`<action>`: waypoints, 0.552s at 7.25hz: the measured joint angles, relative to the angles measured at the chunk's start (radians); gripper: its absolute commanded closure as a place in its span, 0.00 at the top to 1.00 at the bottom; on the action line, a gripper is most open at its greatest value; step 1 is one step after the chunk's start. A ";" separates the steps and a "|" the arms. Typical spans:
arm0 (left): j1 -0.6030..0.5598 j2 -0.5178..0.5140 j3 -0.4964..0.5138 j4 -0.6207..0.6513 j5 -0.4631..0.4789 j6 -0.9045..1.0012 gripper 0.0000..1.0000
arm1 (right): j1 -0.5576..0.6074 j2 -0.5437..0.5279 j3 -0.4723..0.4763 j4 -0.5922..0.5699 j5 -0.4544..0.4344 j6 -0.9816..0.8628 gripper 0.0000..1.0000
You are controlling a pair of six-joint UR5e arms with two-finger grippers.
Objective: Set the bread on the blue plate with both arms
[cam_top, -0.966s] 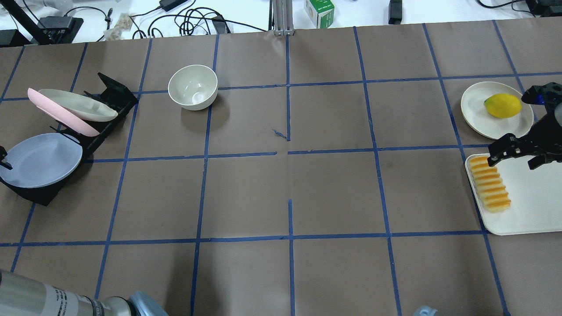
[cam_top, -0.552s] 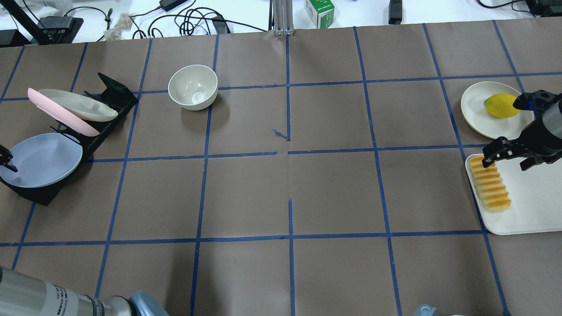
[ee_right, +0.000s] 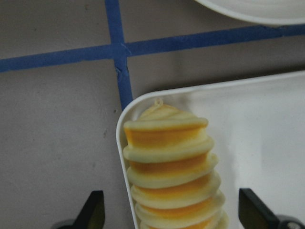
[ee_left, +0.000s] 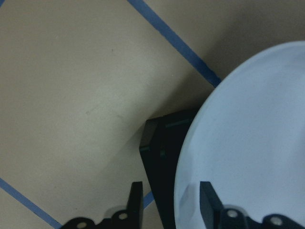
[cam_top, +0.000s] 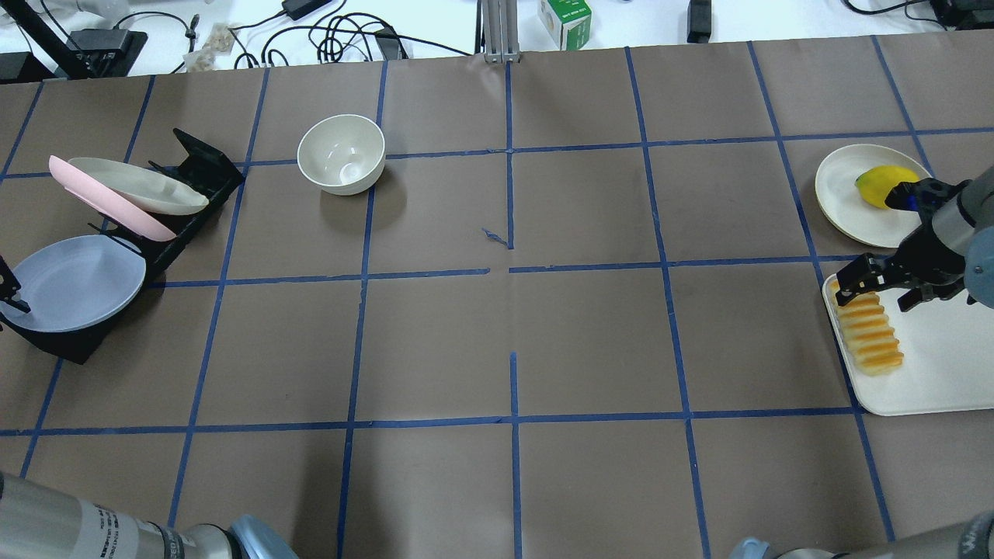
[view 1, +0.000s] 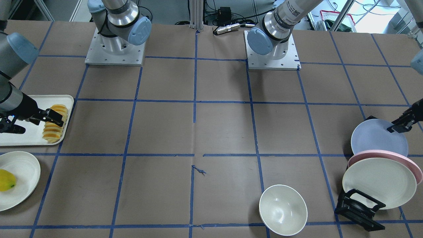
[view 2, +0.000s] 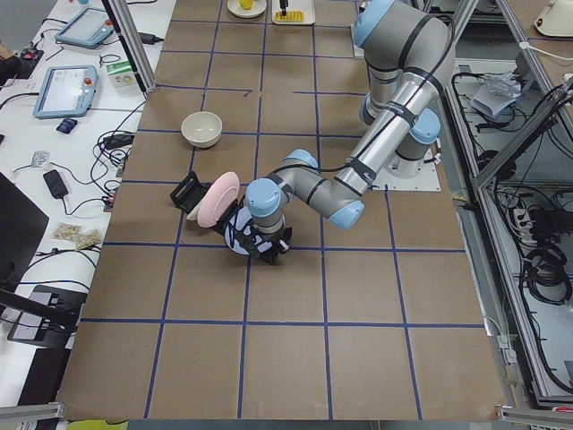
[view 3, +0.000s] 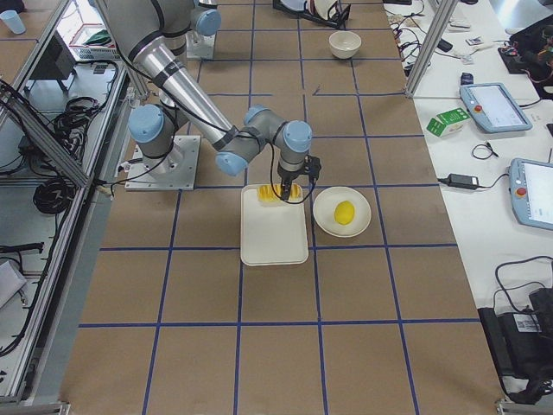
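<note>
No text legible, arm label (view 1: 294, 7) too small

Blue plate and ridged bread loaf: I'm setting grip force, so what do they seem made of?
Pale blue round plate: probably matte plastic or melamine; flat even colour, no glare, thin rim.
Ridged yellow-orange bread loaf: likely a moulded replica, foam or rubber; smooth identical ridges, painted-looking orange bands.

Brown-papered table (cam_top: 435, 349) gridded in blue tape (cam_top: 515, 466); cables (cam_top: 342, 35) on white bench (cam_top: 443, 23) beyond.
</note>
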 measured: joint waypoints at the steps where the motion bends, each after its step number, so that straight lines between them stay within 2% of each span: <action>1: 0.000 0.000 0.003 0.000 -0.002 0.006 0.00 | 0.000 0.008 0.001 0.000 -0.002 0.001 0.59; 2: 0.000 0.001 0.007 0.000 -0.004 0.012 0.00 | 0.000 0.014 0.002 0.001 -0.004 0.002 0.49; 3: 0.000 0.002 0.009 -0.001 -0.004 0.018 0.00 | 0.000 0.018 0.003 0.001 -0.009 0.002 0.15; 4: 0.000 0.008 0.011 -0.002 -0.001 0.027 0.00 | 0.000 0.018 0.004 0.002 -0.016 0.001 0.00</action>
